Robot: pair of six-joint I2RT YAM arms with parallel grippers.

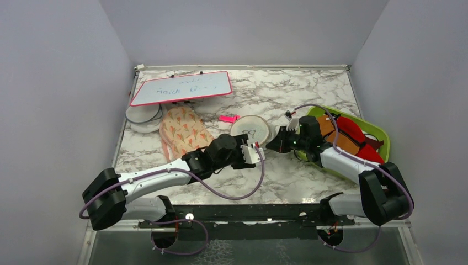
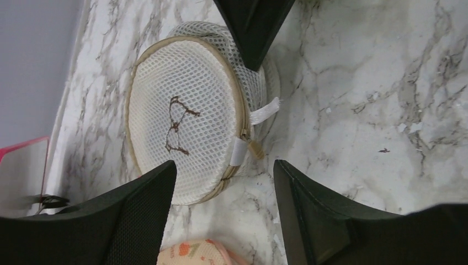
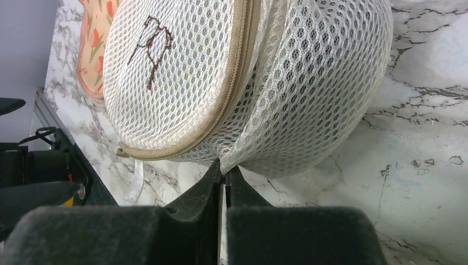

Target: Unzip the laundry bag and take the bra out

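Right fingers (image 3: pixel 193 204): pressed together on a fold of white mesh at the lower side of the laundry bag (image 3: pixel 182 72).
Right gripper (image 1: pixel 274 144): at the bag's right side, touching it, with the arm reaching in from the right edge of the table (image 1: pixel 309 94).
Left fingers (image 2: pixel 138 215): spread apart, nothing between them, clear of the mesh.
Left gripper (image 1: pixel 255 153): just beside the bag on its near side, pointing toward it.
Laundry bag position: about the middle of the table, a little nearer the far edge than the near one, with its marked face up.
Mark (image 2: pixel 176 124): thin brown stitching at the centre of the upper face.
Zip: beige band around the rim, closed as far as it can be seen.
Zip pull (image 2: pixel 255 149): on the rim facing the left gripper, beside a white tab (image 2: pixel 265 110), untouched.
Bra: cannot be made out through the mesh.
Floral pouch (image 1: pixel 184 132): peach, lying just left of the bag.
Pink item (image 1: pixel 229 118): small, just left of the bag.
Whiteboard (image 1: pixel 181 88): red-framed, at the far left corner.
Green tray (image 1: pixel 386 142): at the right edge, holding red and orange garments (image 1: pixel 353 135).
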